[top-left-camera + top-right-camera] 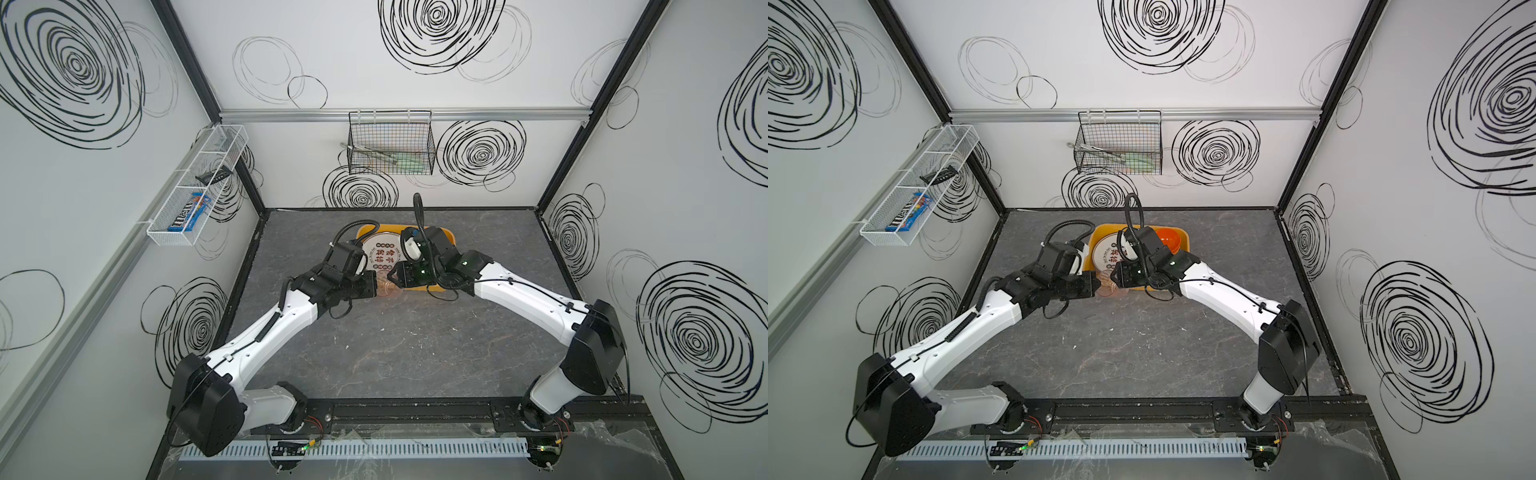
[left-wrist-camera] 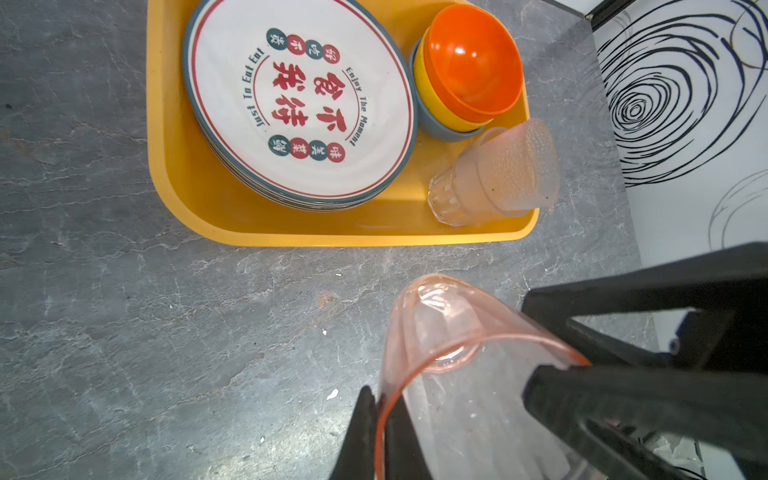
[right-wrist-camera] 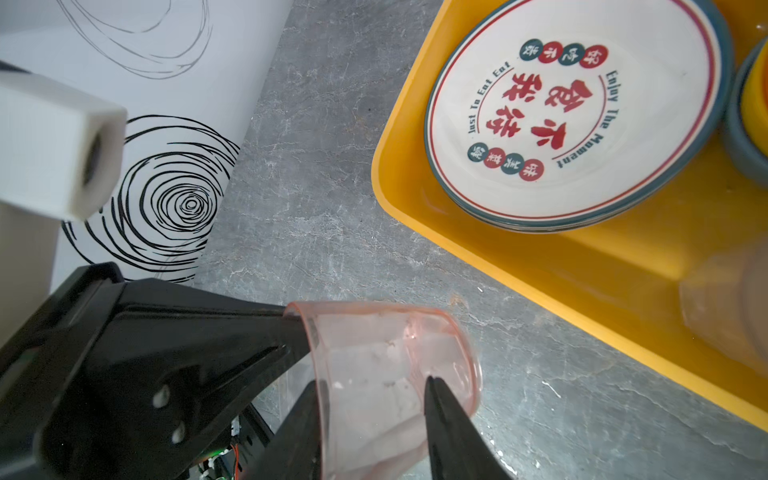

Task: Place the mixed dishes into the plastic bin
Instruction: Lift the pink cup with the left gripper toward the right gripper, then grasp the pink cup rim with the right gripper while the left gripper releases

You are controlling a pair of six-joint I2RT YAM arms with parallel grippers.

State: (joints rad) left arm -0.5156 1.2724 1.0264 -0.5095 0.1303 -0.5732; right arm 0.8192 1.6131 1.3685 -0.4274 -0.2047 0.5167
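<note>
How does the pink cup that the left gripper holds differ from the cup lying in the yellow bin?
The held cup is smooth and see-through; the bin cup looks frosted and dotted. The held cup is outside the yellow bin, over the table, pinched at its rim by the left gripper; the bin cup lies free in a bin corner, beside the stacked bowls. Both are pinkish, translucent and tipped off upright.
</note>
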